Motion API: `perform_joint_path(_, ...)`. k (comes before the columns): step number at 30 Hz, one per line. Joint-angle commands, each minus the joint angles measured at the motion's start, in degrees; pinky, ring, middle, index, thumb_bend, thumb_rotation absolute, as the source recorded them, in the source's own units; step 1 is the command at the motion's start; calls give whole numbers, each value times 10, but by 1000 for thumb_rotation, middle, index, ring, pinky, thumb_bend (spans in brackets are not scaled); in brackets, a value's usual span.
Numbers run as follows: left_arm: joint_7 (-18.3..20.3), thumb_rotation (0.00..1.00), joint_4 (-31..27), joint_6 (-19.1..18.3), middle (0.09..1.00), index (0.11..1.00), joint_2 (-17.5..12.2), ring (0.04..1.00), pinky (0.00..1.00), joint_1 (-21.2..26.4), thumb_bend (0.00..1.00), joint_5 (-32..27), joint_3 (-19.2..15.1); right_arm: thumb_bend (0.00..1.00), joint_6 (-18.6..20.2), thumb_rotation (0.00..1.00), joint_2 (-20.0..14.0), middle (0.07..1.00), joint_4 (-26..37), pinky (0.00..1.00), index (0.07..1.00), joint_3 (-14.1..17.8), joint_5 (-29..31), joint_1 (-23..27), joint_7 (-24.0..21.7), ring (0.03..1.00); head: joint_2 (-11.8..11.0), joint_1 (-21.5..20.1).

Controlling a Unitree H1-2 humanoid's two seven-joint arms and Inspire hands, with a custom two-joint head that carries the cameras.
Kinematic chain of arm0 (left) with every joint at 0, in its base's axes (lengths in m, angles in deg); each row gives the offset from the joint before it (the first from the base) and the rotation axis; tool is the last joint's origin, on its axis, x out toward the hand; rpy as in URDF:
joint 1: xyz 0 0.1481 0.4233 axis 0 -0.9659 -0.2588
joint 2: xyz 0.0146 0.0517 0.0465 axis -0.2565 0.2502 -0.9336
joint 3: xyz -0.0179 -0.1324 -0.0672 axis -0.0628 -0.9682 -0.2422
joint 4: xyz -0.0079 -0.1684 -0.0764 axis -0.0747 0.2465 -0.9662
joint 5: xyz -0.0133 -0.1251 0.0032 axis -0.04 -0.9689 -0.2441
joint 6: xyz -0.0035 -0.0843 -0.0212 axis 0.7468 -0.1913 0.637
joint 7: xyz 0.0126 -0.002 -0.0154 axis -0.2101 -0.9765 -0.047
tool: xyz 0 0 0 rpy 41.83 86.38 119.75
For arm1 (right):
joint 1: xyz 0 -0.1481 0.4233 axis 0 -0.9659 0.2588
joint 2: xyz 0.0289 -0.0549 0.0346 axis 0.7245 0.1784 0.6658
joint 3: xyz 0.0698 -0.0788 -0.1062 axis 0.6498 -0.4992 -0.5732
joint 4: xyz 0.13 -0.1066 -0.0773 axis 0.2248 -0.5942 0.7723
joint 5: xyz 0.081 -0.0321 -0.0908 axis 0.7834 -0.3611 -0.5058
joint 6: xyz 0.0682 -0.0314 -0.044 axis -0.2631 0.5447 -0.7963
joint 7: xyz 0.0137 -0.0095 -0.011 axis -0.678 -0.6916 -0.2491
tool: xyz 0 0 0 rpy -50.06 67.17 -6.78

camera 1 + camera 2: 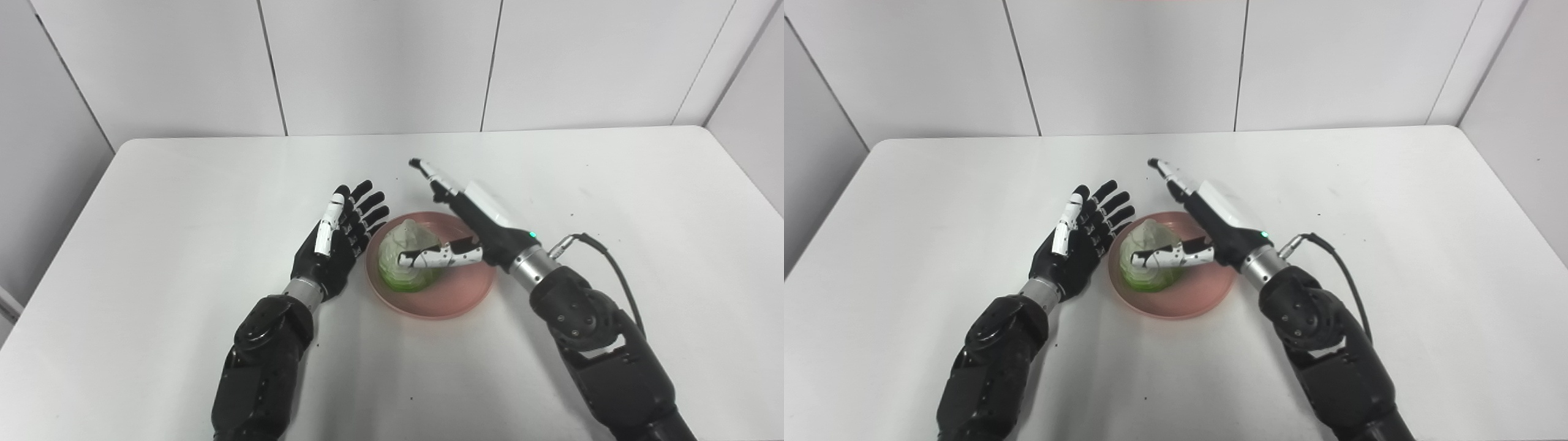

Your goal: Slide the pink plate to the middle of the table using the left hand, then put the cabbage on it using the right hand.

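The pink plate point(458, 295) lies near the middle of the white table point(184, 202). The pale green cabbage point(401, 246) rests on the plate's left half. My right hand point(474, 214) is over the plate's right side, its fingers stretched out past the far rim. Its thumb point(441, 257) lies across the front of the cabbage, and the hand is open. My left hand point(337, 239) is open just left of the plate, palm toward it, fingers spread; I cannot tell whether it touches the rim.
The table's far edge meets a white panelled wall point(380, 61). A black cable point(603, 257) loops off my right wrist above the table. A few small dark specks lie on the tabletop.
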Motion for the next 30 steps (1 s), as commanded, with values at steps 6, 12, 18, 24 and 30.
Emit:
perform_joint_path(6, -4, 1000, -4, -3, 926, 922, -1, 917, 900, -1, 457, 3, -5, 1000, -28, 650, 38, 1000, 28, 854, 1000, 56, 37, -9, 78, 981, -2, -1)
perform_joint_path(12, -27, 1000, -24, 28, 941, 936, 3, 927, 936, -11, 450, 31, -6, 957, -12, 967, 68, 1000, 25, 954, 1000, 95, 63, -35, 125, 998, -3, -2)
perform_joint_path(18, -47, 1000, -59, 73, 994, 993, 3, 986, 996, -27, 438, 79, 3, 899, -16, 1000, 90, 1000, 9, 993, 1000, 135, 129, -59, 140, 1000, -3, -2)
perform_joint_path(24, -63, 1000, -79, 114, 1000, 1000, -6, 1000, 1000, -46, 449, 130, 13, 794, -3, 1000, 109, 1000, -12, 1000, 1000, 155, 163, -80, 162, 1000, -4, -6)
perform_joint_path(30, -67, 1000, -80, 137, 1000, 1000, -14, 1000, 1000, -56, 454, 146, 12, 493, 2, 1000, 120, 1000, -23, 1000, 1000, 163, 182, -87, 173, 1000, -4, -8)
